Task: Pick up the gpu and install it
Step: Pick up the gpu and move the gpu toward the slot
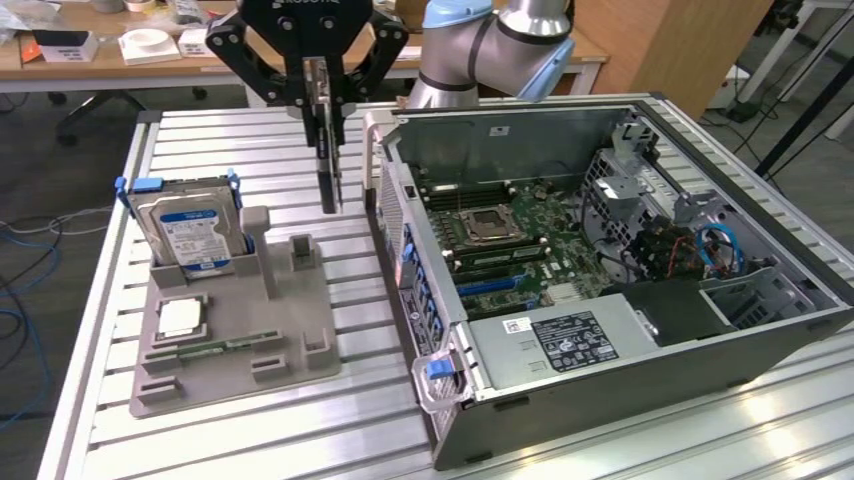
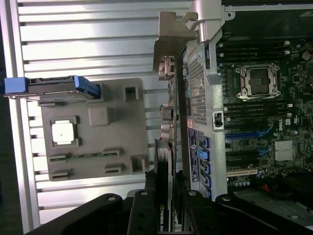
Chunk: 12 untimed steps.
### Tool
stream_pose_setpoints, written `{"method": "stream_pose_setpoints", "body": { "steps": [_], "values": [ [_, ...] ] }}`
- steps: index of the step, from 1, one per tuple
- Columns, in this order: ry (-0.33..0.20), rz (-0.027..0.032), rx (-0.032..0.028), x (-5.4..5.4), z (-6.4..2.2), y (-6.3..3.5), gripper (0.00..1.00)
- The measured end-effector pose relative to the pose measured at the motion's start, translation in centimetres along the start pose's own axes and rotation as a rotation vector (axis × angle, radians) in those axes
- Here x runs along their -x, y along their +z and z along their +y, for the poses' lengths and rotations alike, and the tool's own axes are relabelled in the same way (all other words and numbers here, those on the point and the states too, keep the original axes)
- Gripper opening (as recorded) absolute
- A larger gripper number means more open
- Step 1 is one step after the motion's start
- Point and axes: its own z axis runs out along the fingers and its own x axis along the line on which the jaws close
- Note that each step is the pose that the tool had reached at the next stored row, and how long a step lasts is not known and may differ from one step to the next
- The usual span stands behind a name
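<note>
My gripper (image 1: 318, 88) is shut on the gpu (image 1: 327, 165), which hangs on edge, its long side pointing down. The thin dark card floats above the slatted table, between the grey parts fixture (image 1: 234, 335) and the rear wall of the open computer case (image 1: 430, 300). In the wrist view the gpu (image 2: 164, 161) runs edge-on away from the black fingers (image 2: 144, 210), its metal bracket (image 2: 171, 36) at the far end. It lies just outside the case's rear panel (image 2: 198, 93). The motherboard (image 1: 534, 225) lies exposed inside the case.
The fixture holds an upright hard drive (image 1: 194, 228) with a blue-white label, a square processor (image 1: 178, 318) and a narrow green memory stick (image 1: 214, 348). The case takes up the exterior view's right half of the table. A desk with boxes stands behind.
</note>
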Motion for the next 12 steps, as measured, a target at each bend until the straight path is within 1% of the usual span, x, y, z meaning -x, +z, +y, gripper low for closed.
{"method": "stream_pose_setpoints", "body": {
  "steps": [12],
  "values": [
    [0.0,-0.0001,0.0001,0.13,0.01,0.03,0.26]
  ]
}}
